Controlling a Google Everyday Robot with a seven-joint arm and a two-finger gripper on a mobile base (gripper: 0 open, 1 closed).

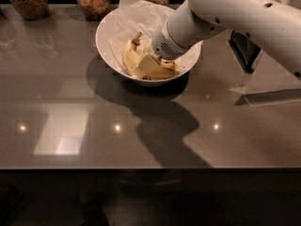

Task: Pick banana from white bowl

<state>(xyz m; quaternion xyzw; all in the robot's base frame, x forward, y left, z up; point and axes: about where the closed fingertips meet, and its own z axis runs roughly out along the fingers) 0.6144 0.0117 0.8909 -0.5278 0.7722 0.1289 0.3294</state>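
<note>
The white bowl [109, 36] stands on the dark table at the back centre, lined with crumpled white paper [134, 11]. A yellow banana [130, 56] lies inside it, with its dark stem pointing up and back. My gripper [151, 67] reaches down into the bowl from the upper right, on the white arm [235, 13]. It sits at the banana's right part, touching or just over it. The arm hides the right side of the bowl's inside.
Three glass jars of brown grains [27, 0] stand along the back edge, behind and left of the bowl. A dark flat object [244, 51] and a clear stand [273, 86] are at the right. The glossy grey tabletop [94, 126] stretches to the front.
</note>
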